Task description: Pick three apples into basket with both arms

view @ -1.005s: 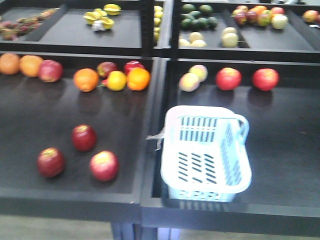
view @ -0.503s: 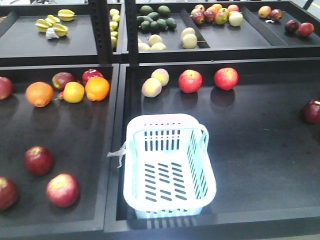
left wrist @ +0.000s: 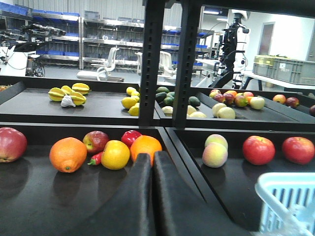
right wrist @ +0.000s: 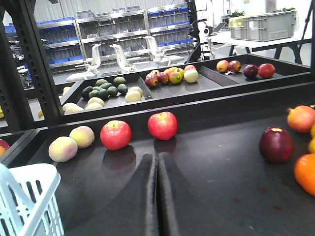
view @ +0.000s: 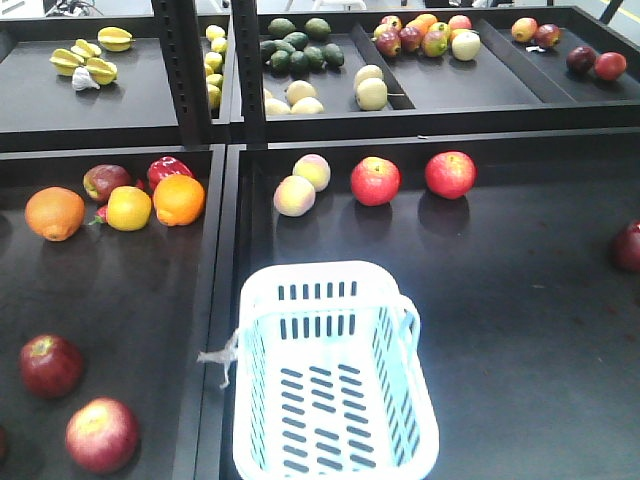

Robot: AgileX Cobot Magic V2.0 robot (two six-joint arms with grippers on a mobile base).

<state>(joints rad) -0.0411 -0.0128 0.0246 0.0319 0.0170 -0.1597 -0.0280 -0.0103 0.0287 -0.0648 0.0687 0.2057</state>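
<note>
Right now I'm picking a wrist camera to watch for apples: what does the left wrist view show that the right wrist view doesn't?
Only the left wrist view: the shut left gripper and the starfruit on the back-left tray. Only the right wrist view: the shut right gripper and a dark red apple off to the right. Both: a corner of the basket, two bright red apples, two peaches and the avocados behind.
</note>
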